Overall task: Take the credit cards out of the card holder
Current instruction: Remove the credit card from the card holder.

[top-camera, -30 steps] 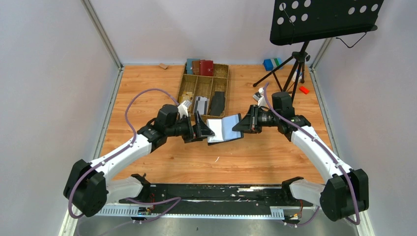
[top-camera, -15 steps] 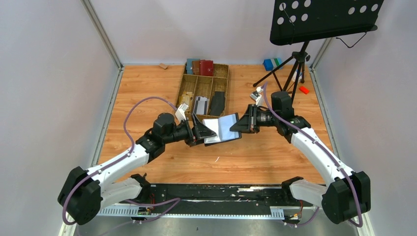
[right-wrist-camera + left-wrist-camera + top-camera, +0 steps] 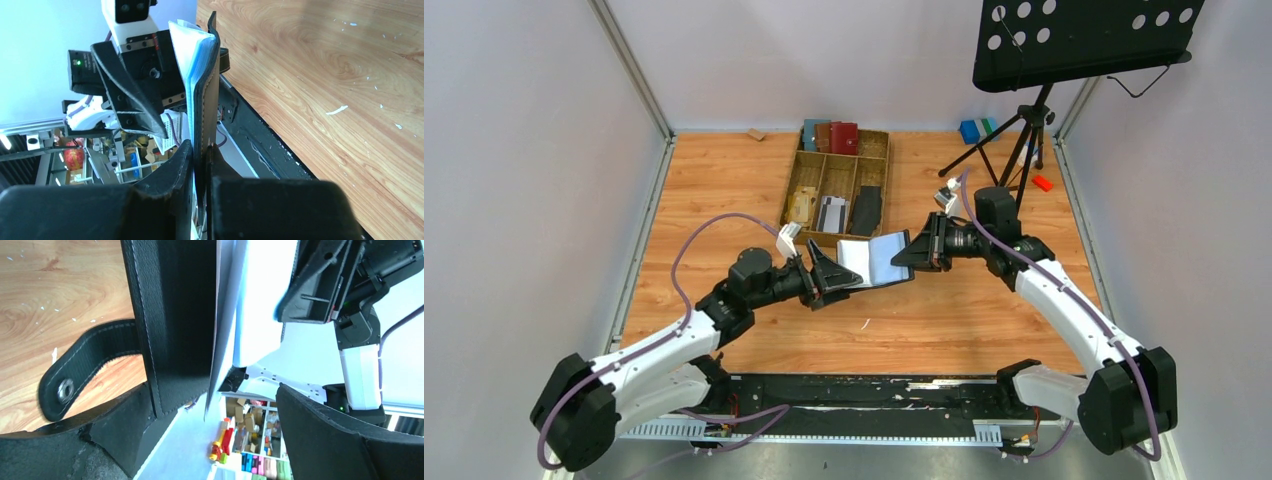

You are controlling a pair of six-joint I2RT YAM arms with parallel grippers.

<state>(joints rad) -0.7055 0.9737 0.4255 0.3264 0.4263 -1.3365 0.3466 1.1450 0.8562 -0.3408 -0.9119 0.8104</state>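
Top external view first: one card holder is seen, opened flat and held over the middle of the bench, its long axis running left to right and its grey-blue pages turned upward. Two grippers are counted. The right gripper is clamped tight on the holder's right-hand edge, and in the right wrist view the black cover is pinched edge-on between its fingers. The left gripper is spread wide, nothing gripped; in the left wrist view the black cover is seen standing between the parted fingers, with one closure tab hanging toward the bench. At the far edge, one wooden tray is spotted. A small pile of pale cards is lying in its middle compartment; their number cannot be told. Three wallets are stood at its far end.
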